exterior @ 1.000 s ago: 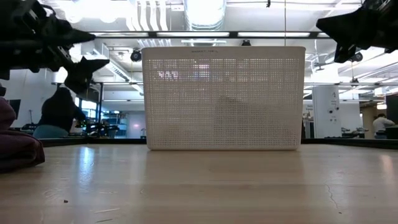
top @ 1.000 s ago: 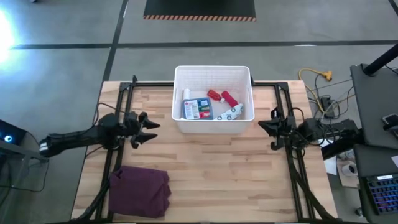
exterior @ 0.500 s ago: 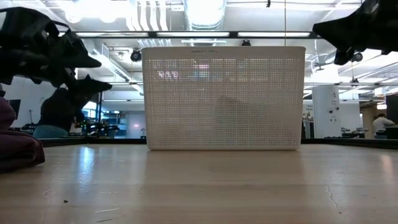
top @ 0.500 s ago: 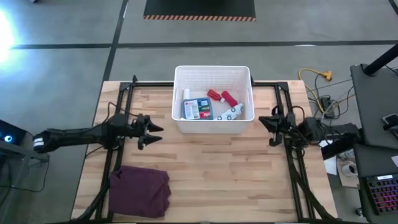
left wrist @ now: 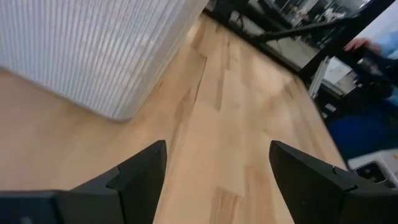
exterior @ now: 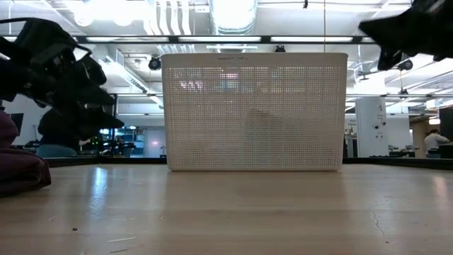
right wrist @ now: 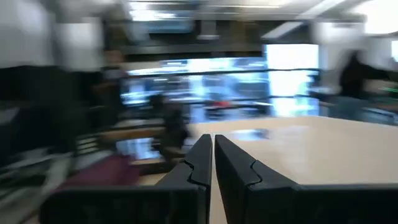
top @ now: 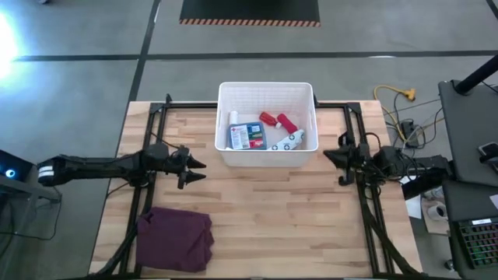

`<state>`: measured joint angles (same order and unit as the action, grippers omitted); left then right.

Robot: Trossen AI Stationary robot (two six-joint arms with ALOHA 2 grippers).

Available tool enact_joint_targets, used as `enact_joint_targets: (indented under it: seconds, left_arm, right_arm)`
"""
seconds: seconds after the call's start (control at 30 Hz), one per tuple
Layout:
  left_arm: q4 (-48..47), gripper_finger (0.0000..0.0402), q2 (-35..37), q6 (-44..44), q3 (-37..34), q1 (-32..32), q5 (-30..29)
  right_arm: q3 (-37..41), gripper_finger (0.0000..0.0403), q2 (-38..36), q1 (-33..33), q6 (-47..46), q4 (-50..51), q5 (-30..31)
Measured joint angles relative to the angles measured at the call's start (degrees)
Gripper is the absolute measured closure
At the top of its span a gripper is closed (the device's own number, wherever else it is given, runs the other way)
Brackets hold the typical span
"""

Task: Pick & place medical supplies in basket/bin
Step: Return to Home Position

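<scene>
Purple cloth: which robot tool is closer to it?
Left. The left tool is open over the table just beyond the cloth; the right tool is shut far across the table.

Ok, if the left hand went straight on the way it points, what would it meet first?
Likely nothing nearby: the open left hand points over bare table, just past the white bin's front corner, toward the right hand parked at the far side. Corner clearance looks slim; depth is unclear.
</scene>
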<state>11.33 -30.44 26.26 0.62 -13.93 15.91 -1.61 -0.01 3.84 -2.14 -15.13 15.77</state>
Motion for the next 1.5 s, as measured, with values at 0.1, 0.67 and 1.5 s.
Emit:
enact_joint_targets:
  seconds: [0.1,0.67,1.5]
  left_arm:
    - [-0.1,0.0134,-0.9,0.0,0.0,0.0,0.0]
    - [0.0,0.0134,-3.4,0.0,0.0,0.0,0.0]
    - [0.0,0.0134,-3.4,0.0,0.0,0.0,0.0]
  right_arm:
    - [0.0,0.039,0.0,0.0,0.4,0.0,-9.9]
    - [0.0,0.039,0.1,0.3,6.8,-0.1,-27.7]
    - [0.0,0.039,0.6,0.3,6.8,-0.1,-27.8]
